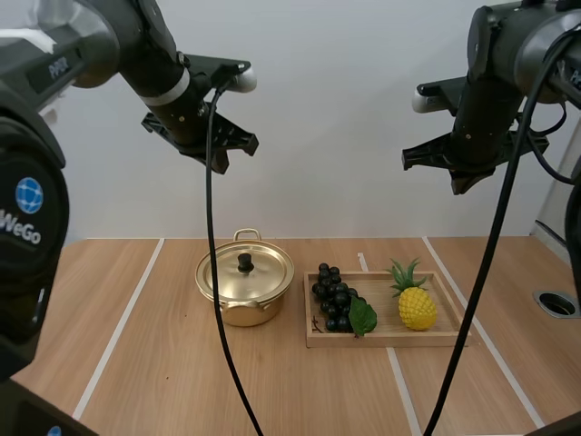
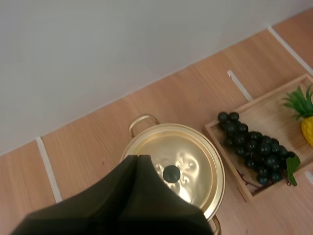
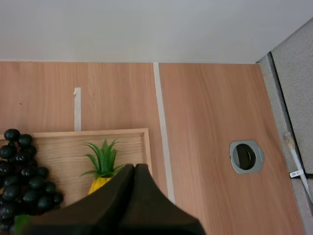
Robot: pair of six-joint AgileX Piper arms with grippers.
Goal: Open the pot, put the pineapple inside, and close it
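A gold pot (image 1: 245, 291) stands on the table with its lid (image 2: 180, 164) on, a black knob (image 2: 171, 173) at the lid's centre. To its right a wooden tray (image 1: 381, 341) holds a yellow pineapple (image 1: 416, 304) with green leaves and a bunch of dark grapes (image 1: 336, 298). My left gripper (image 2: 138, 157) hangs high above the pot, its fingers together in one dark wedge. My right gripper (image 3: 134, 167) hangs high over the tray, shut, with the pineapple (image 3: 101, 169) just beyond its tip.
White tape lines (image 1: 123, 322) run across the wooden table. A round metal grommet (image 3: 246, 156) sits in the table to the right of the tray, near the table's right edge. A grey partition (image 3: 293, 98) borders that side.
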